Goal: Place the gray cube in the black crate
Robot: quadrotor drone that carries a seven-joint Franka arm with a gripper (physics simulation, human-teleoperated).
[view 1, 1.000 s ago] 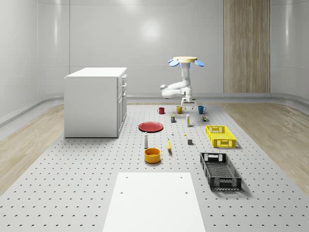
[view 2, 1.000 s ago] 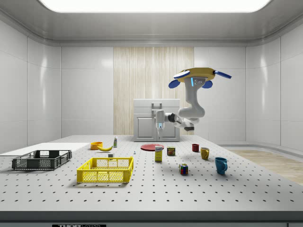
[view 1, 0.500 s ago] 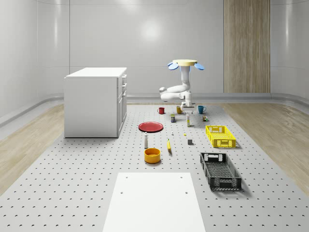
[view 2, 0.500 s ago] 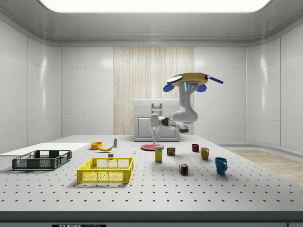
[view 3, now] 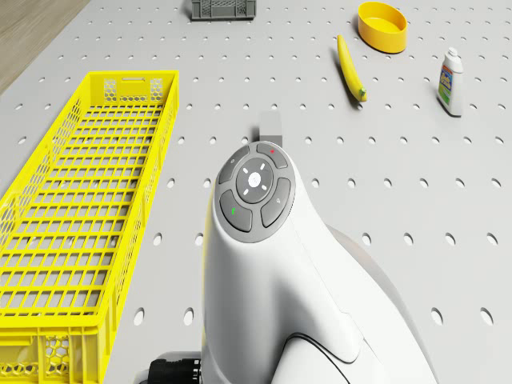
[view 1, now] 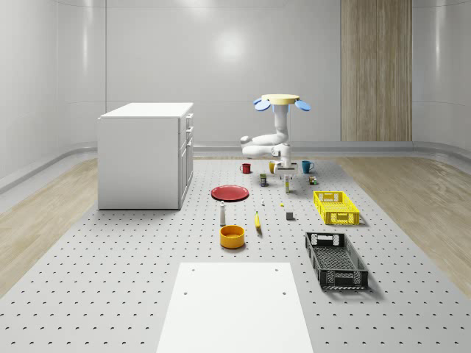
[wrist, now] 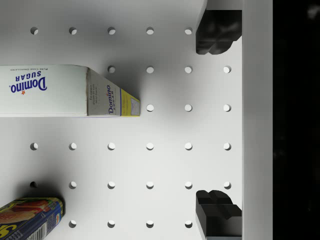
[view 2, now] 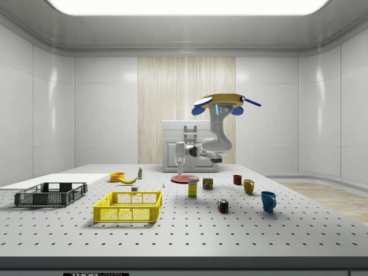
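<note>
- White-walled room, pale perforated metal table (view 1: 110,294).
- Yellow-topped, blue-rotor drone (view 1: 282,101) hovers over the table's far end.
- Its two-finger gripper (wrist: 218,125) hangs wide open, empty, near the white-and-yellow sugar box (wrist: 60,91).
- Small gray cube (view 1: 290,216) sits on the table, beyond the black mesh crate (view 1: 335,259).

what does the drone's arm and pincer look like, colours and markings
The arm is glossy white with rounded links and dark grey joints. Its wrist carries a round grey button pad with small red and green marks. The pincer has chunky black fingers. The drone on top is yellow with blue rotors.
</note>
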